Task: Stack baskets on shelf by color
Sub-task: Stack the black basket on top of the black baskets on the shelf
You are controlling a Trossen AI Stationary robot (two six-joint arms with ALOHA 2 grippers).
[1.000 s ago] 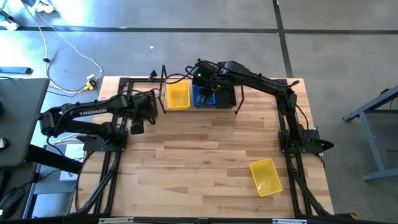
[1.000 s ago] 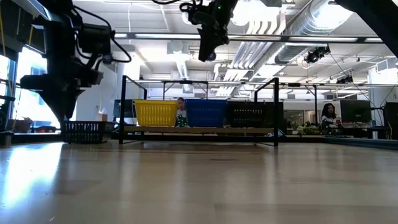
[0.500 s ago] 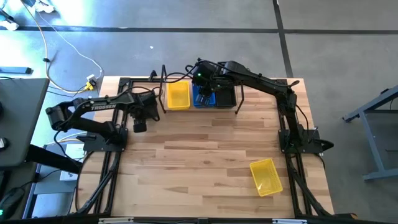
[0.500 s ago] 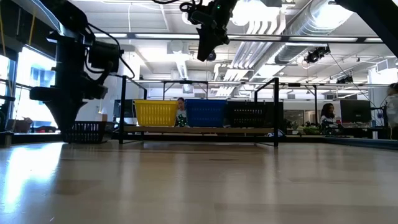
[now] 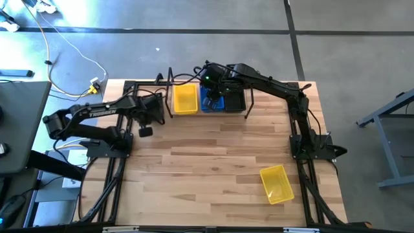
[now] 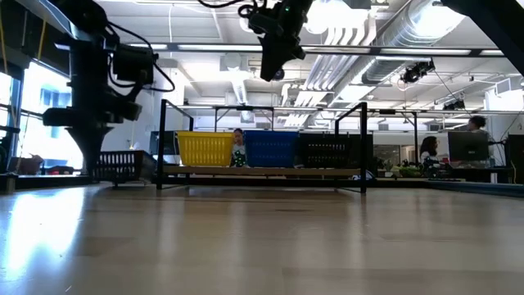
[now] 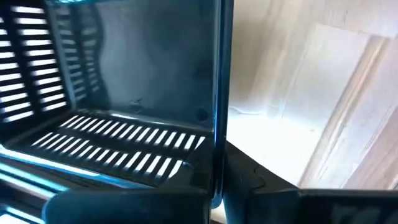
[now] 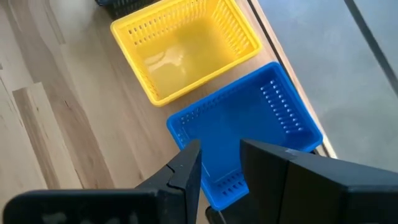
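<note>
Over on the left, the left gripper (image 5: pixel 143 131) is clamping shut on a black basket (image 7: pixel 124 106) wall, which only its wrist view shows properly. At the back edge of the table, the shelf (image 5: pixel 169 84) is carrying yellow, blue and black baskets while the right gripper (image 8: pixel 219 165) is hovering part-open over the blue basket (image 8: pixel 249 124). Another yellow basket (image 5: pixel 277 183) is sitting near the front right.

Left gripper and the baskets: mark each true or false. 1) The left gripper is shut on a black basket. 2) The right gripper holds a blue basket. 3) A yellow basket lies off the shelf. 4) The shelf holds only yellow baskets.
1) True: the left gripper is shut on the wall of the black perforated plastic basket.
2) False: the right gripper hovers open above the blue perforated plastic basket.
3) True: a loose yellow perforated plastic basket lies on the wooden tabletop.
4) False: the low wooden shelf holds yellow, blue and black.
</note>
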